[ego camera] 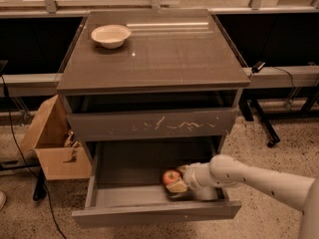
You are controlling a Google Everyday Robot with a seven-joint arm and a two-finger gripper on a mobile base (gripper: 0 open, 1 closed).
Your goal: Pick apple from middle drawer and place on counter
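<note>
In the open middle drawer (154,214), nearest the viewer: gripper (176,178) at the apple (170,176).
The white arm enters from the right. Its fingers (177,186) stand apart, one on either side of the apple, which lies in the tray's front right part. Above, the scratched drawer front (149,125) is closed. Farthest, a white bowl (110,35) sits at the bench's (169,59) rear left.

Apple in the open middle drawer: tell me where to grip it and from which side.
Grip the apple across its round middle, probably from the picture's right and slightly above, where the gripper sits inside the middle drawer. It is round, so any width fits; the scratched drawer front above blocks coming from behind.
</note>
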